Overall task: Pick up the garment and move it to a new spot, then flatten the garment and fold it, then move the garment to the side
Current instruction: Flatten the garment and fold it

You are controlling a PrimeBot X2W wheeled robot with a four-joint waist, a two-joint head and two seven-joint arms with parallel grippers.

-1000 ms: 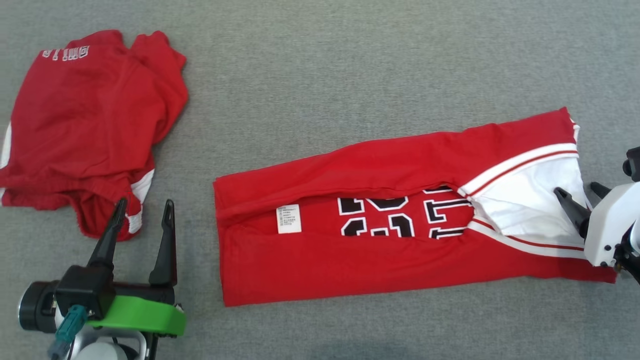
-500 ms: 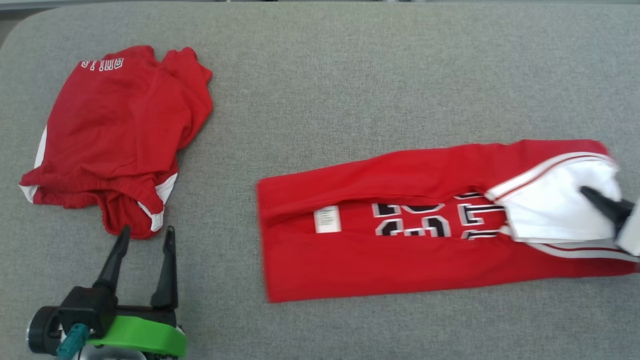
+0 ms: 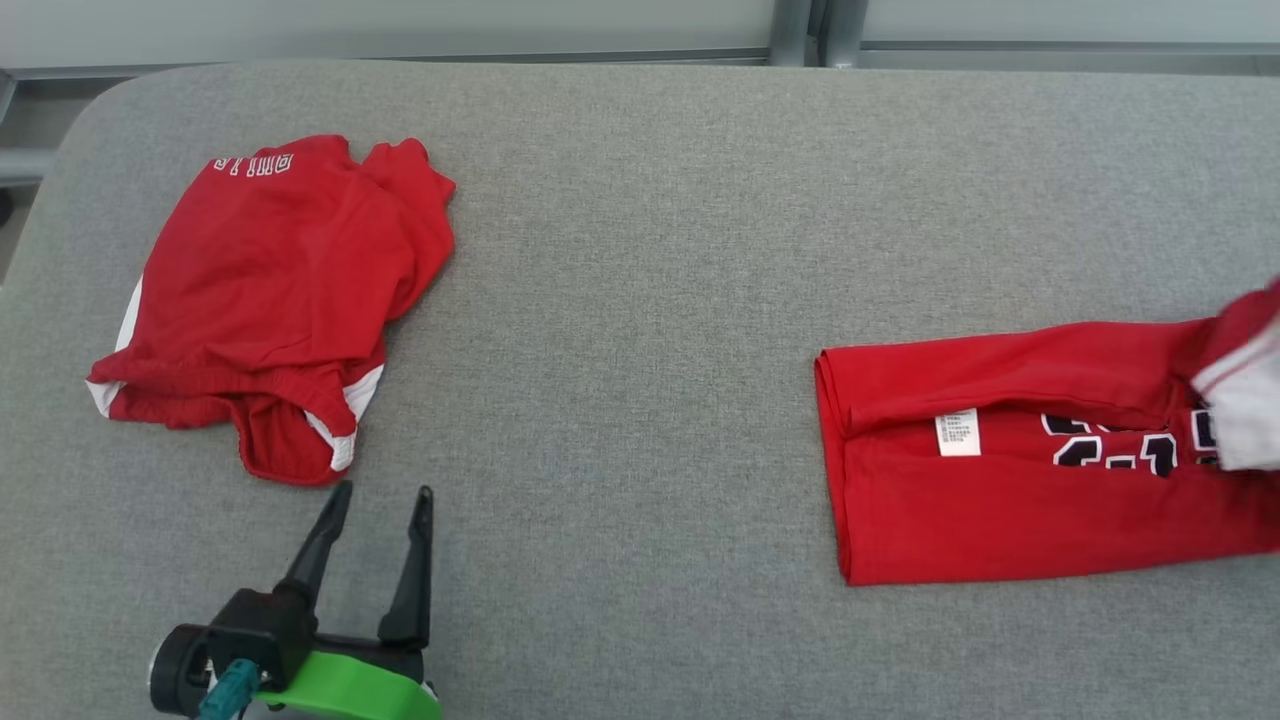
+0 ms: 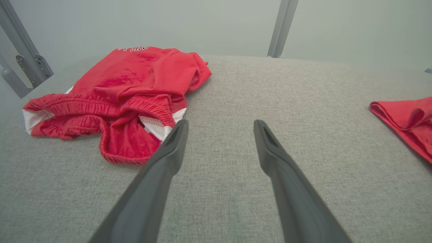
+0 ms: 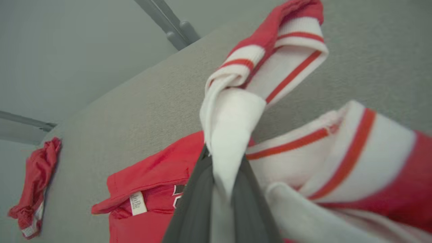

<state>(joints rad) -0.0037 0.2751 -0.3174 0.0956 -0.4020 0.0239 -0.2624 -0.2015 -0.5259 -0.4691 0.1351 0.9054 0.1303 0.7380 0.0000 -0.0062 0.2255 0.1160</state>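
Note:
The garment (image 3: 1000, 500) is a red jersey with black-and-white numbers, folded into a long strip at the right of the grey table (image 3: 640, 250). Its white, red-striped end (image 3: 1245, 415) is raised at the right edge of the head view. In the right wrist view my right gripper (image 5: 224, 158) is shut on that white fabric (image 5: 233, 128), which bunches up between the dark fingers; the red body with its label (image 5: 137, 203) lies below. My left gripper (image 3: 383, 490) rests open at the lower left, empty, fingers (image 4: 168, 152) spread over bare cloth surface.
A second red garment, crumpled shorts with white trim (image 3: 280, 300), lies at the far left, just beyond my left fingertips (image 4: 128, 94). The table's rounded far-left corner (image 3: 90, 100) and metal frame posts (image 3: 800, 30) show behind. Open grey surface separates the two garments.
My right gripper shut on the jersey's white end and lifted it, dragging the jersey to the right, away from the shorts. The head view also shifted, bringing the table's far edge in.

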